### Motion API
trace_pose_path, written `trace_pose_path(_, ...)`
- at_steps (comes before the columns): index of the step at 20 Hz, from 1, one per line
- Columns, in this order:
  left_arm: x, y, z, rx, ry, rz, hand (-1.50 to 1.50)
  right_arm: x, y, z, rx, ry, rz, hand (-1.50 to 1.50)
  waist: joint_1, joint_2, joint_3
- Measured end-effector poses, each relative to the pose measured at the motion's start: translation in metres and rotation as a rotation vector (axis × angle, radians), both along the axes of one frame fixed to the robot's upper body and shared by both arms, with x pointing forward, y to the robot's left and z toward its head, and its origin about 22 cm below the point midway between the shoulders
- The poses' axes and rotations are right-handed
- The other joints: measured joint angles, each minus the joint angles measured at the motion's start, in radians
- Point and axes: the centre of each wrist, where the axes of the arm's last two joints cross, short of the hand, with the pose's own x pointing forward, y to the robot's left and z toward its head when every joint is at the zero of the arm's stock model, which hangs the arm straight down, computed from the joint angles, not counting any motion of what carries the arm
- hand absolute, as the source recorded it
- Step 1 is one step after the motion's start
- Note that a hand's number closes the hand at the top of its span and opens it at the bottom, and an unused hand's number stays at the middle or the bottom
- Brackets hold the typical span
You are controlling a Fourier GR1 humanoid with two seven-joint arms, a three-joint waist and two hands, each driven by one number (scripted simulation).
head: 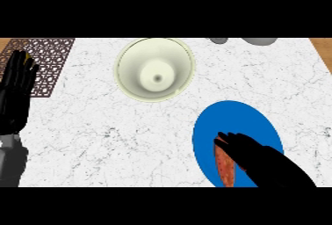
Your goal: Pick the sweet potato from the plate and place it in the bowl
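My right hand is over the plate in the lower right of the frame. It covers the right side of the potato, but I cannot tell whether it is grasping it. The potato lies on the plate's lower left part. The bowl stands apart at upper centre. My left hand rests released at the left edge.
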Motion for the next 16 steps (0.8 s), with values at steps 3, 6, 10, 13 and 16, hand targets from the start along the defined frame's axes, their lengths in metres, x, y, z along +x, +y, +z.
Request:
trace_pose_path(3,-0.001,-0.003,-0.002,-0.003,0.001,-0.003,0.0,0.003,-0.001,-0.005,0.007,-0.009,0.019,-1.5,0.0,0.0,0.0)
trace_pose_path(6,0.005,0.0,-0.001,-0.002,-0.001,-0.003,0.0,0.008,0.005,-0.011,-0.004,-0.006,0.019,-1.5,0.0,0.0,0.0)
trace_pose_path(10,0.003,0.003,0.0,-0.004,0.005,-0.002,0.0,0.009,0.002,-0.022,-0.027,0.006,0.019,-1.5,0.001,0.0,0.0)
trace_pose_path(13,0.002,0.001,-0.001,0.001,0.001,0.001,0.0,0.016,0.003,-0.03,-0.042,0.011,0.017,-1.5,0.001,0.0,0.0)
trace_pose_path(16,0.003,0.004,-0.003,-0.002,0.001,-0.002,0.0,0.017,0.002,-0.044,-0.043,0.02,0.019,-1.5,0.001,0.0,0.0)
